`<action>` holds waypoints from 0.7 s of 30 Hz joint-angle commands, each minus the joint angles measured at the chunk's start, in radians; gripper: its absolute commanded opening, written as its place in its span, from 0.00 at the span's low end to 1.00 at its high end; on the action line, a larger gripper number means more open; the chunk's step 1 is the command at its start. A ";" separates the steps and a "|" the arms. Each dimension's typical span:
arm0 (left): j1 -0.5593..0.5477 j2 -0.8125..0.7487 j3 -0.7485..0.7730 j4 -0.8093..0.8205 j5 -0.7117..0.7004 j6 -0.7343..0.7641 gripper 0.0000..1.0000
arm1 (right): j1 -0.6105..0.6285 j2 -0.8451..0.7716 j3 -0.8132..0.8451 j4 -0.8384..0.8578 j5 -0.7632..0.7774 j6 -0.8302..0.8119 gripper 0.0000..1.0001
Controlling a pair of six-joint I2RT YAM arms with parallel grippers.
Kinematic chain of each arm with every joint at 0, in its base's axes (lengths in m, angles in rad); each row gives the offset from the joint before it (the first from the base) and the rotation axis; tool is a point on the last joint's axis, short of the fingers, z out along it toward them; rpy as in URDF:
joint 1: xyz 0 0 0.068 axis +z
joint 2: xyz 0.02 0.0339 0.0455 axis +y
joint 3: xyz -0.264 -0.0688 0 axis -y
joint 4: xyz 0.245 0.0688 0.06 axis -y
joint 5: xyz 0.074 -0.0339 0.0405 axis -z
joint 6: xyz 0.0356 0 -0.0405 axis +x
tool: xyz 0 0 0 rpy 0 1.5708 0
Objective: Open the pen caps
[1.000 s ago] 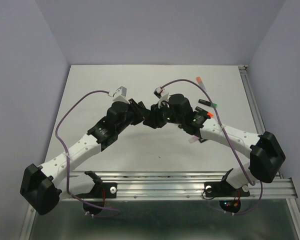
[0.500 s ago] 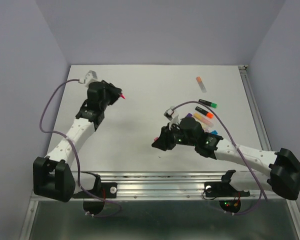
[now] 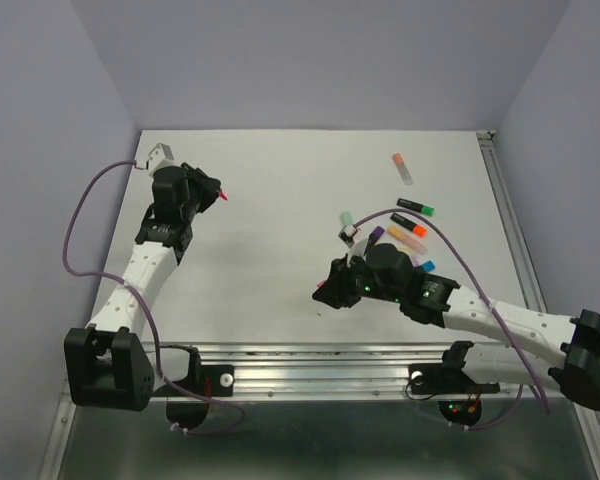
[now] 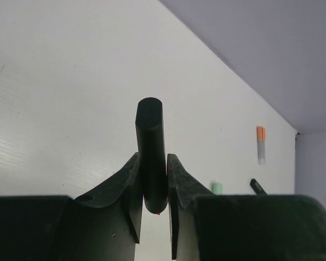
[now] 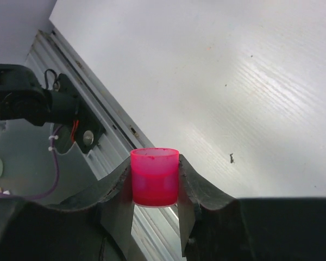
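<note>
We see the left gripper [image 3: 213, 192] closed on a black-barrelled pen [image 4: 150, 142]. Its fingers [image 4: 131, 182] press the barrel from both sides, the blunt end stands up toward the wrist camera, and the bare pink tip [image 3: 223, 198] points out over the far-left part of the table [image 3: 280, 170]. The right gripper [image 5: 155, 164] is clamped on the pink cap [image 5: 154, 182], whose open mouth faces the wrist camera, over the table's near edge by the metal rail [image 3: 320, 356]. Cap and pen are well apart, one in each gripper. The other pens lie loosely at the right, among them a black one with a green end [image 3: 415, 206], a black one with an orange end [image 3: 406, 228], and a pale one with an orange end [image 3: 403, 168] alone farther back. A small green cap [image 3: 346, 217] lies just left of the group.
</note>
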 commanded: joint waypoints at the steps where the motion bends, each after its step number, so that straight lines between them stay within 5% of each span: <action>1: 0.000 0.045 0.031 -0.074 0.093 0.103 0.00 | -0.002 0.048 0.095 -0.042 0.163 -0.008 0.01; 8: 0.000 0.339 0.203 -0.311 0.064 0.210 0.00 | -0.025 0.131 0.188 -0.126 0.339 0.023 0.01; 15: 0.000 0.517 0.290 -0.294 0.092 0.276 0.00 | -0.086 0.156 0.172 -0.132 0.359 0.045 0.01; 21: -0.023 0.683 0.522 -0.295 0.148 0.343 0.00 | -0.204 0.162 0.156 -0.132 0.295 0.032 0.01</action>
